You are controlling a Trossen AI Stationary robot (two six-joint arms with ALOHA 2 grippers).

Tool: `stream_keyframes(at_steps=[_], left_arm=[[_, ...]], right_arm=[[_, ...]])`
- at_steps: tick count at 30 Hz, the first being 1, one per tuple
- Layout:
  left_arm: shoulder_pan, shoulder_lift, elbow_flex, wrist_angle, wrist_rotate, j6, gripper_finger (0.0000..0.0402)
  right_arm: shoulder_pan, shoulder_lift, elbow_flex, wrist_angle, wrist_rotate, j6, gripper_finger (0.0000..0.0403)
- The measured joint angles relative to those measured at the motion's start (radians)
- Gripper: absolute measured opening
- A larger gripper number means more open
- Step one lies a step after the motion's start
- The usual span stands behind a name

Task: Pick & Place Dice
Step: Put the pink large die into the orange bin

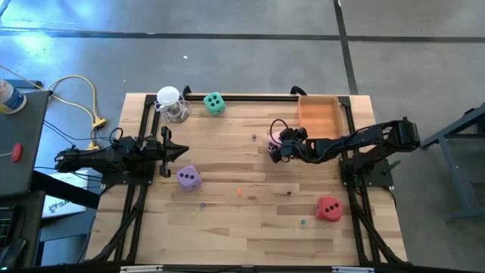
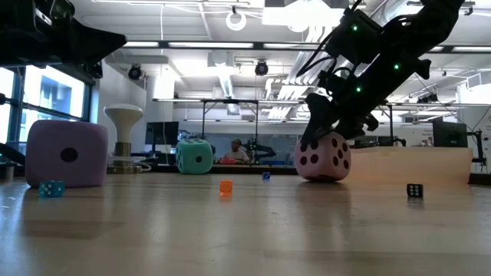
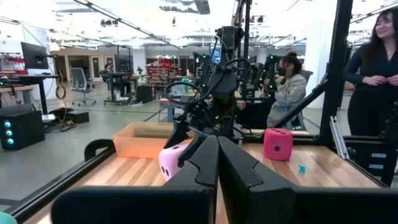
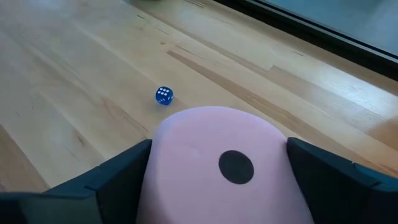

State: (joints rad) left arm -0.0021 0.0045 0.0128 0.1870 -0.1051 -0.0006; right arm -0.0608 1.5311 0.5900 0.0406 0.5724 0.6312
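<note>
A pale wooden surface (image 1: 227, 227) framed by dark rails sits in a bright open workshop, with people showing beyond its far side. The pink die (image 4: 217, 162) rests on the wood a little toward the right of the surface's middle, just beside the orange tray (image 1: 318, 117) in the far right corner, and the right gripper (image 2: 326, 142) has its jaws pressed to two opposite flat faces of it, grasping it while it still sits on the wood. It looks soft and light (rounded edges, a foam-like skin), so a firm squeeze across the flat sides, clear of the corners, should hold without slipping. The purple die (image 1: 189, 177) lies near the left edge, the mint green die (image 1: 215, 103) at the far edge, the red die (image 1: 328, 208) toward the near right corner. The left gripper (image 1: 170, 151) waits by the left edge beside the purple die, jaws clenched on nothing.
</note>
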Motion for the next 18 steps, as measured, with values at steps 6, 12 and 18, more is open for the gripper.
stream_keyframes(at_steps=[6, 12, 18], left_arm=[[0.000, 0.000, 0.000, -0.002, 0.000, 0.000, 0.0000], [0.000, 0.000, 0.000, -0.002, 0.000, 0.000, 0.0000], [0.000, 0.000, 0.000, -0.002, -0.001, 0.000, 0.0000]], right_arm=[[0.000, 0.000, 0.000, -0.002, -0.001, 0.001, 0.0323], [0.000, 0.000, 0.000, -0.005, 0.000, 0.005, 0.0316], [0.000, 0.000, 0.000, -0.005, -0.001, 0.003, 0.0312]])
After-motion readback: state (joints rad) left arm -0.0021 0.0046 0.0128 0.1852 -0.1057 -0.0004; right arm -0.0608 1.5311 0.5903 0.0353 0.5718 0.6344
